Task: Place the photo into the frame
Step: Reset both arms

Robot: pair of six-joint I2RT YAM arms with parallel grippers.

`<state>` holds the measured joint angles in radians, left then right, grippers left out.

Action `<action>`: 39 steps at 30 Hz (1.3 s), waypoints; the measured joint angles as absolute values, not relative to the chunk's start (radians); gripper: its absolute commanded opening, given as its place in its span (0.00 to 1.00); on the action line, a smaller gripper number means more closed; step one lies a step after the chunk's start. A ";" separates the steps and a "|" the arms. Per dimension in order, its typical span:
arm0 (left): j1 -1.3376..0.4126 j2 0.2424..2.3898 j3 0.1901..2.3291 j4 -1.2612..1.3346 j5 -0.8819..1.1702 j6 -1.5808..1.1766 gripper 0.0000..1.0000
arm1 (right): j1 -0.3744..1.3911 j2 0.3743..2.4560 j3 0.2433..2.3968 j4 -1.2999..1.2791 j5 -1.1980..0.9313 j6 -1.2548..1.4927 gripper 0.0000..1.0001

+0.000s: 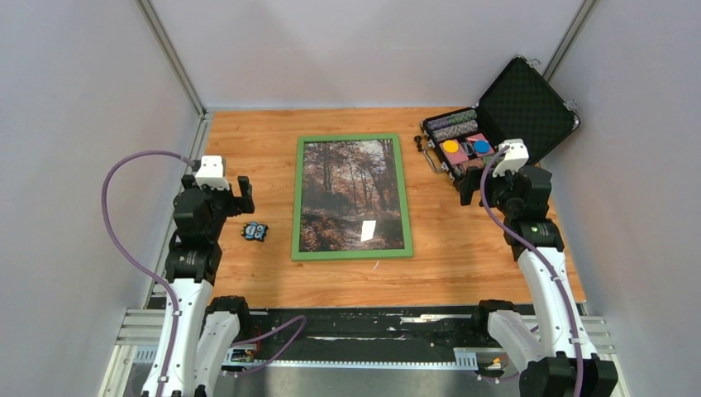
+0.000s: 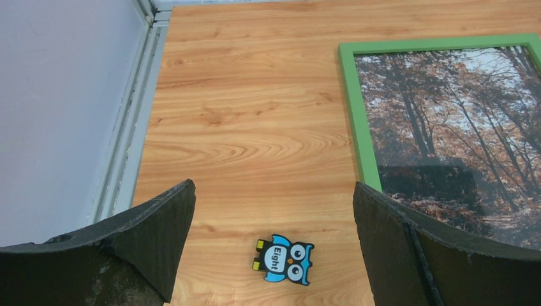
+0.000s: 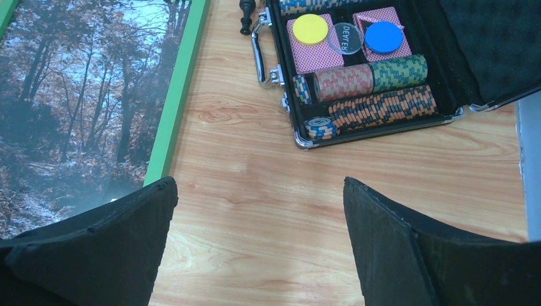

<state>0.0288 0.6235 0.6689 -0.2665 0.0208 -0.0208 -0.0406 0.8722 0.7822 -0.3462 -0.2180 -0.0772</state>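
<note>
The frame (image 1: 296, 198), green side up, lies flat in the middle of the wooden table. The photo (image 1: 351, 194) of an autumn forest sits inside its rails; a bright glare patch shows near its lower right. The left wrist view has the frame (image 2: 355, 108) and photo (image 2: 446, 127) at the right. The right wrist view has the frame (image 3: 178, 95) and photo (image 3: 76, 95) at the left. My left gripper (image 1: 231, 197) hovers left of the frame, open and empty. My right gripper (image 1: 496, 188) hovers right of it, open and empty.
A small blue owl magnet (image 1: 255, 231) lies between the left arm and the frame, under the left jaws (image 2: 284, 259). An open black case of poker chips (image 1: 479, 136) stands at the back right, its lid (image 1: 525, 103) raised. Grey walls enclose the table.
</note>
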 measured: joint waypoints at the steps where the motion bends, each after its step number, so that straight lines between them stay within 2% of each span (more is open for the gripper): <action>1: 0.029 0.626 0.667 -0.265 0.020 -0.019 1.00 | -0.041 0.877 0.782 -0.344 -0.218 -0.078 1.00; 26: 0.029 0.608 0.659 -0.249 0.022 -0.005 1.00 | -0.041 0.873 0.765 -0.339 -0.220 -0.093 1.00; 39: 0.029 0.604 0.648 -0.244 0.022 0.010 1.00 | -0.041 0.796 0.753 -0.335 -0.249 -0.099 1.00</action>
